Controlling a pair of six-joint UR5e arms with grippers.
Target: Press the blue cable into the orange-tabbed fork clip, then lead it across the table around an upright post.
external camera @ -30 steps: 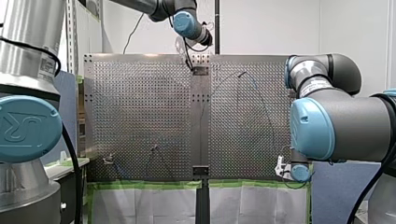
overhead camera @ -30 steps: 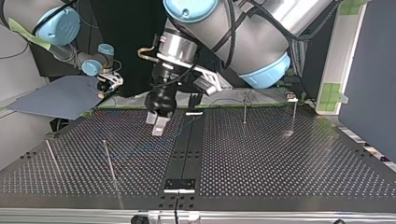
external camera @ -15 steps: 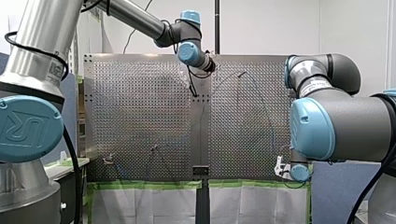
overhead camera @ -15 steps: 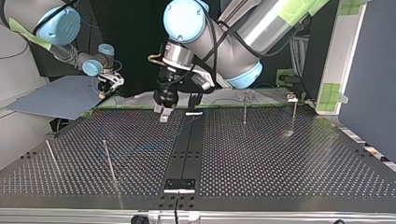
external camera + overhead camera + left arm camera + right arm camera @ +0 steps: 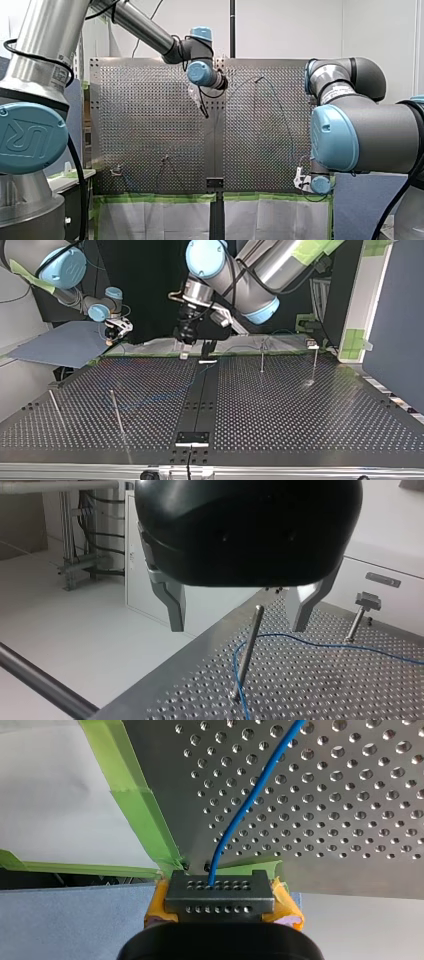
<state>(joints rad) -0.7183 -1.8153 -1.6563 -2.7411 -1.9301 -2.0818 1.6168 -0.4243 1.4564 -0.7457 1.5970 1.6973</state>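
The table (image 5: 300, 410) is lying flat, and both arms are working at its edges. My left arm (image 5: 250, 275) is reaching over the far edge in the top view, close to the dark middle strip. My right arm (image 5: 360, 130) is bending down to the lower right corner in the front view.

The left gripper (image 5: 237, 628) is hanging released, its 2 metal fingers wide apart and holding nothing. A thin post (image 5: 248, 645) is standing ahead of it and showing in the gap between them. The right gripper (image 5: 220, 896) is grasping a holed metal block between its yellow pads, with the blue cable (image 5: 246, 802) running into it, just off the table's corner beside the green tape (image 5: 131, 795).

From there the cable is running onto the table. In the left wrist view it is curving past the foot of the post, touching it or just beside it; I cannot tell which. A small headed pin (image 5: 367, 601) is standing further off. Whether this is the fork clip, I cannot tell.

I am judging 3 risks:
- If the left gripper descends off-centre, 1 finger is going to strike the post.
- The cable is lying loose, so a pull may lift it over the post's top.
- A hard pull may also drag the block out of the right gripper's pads.
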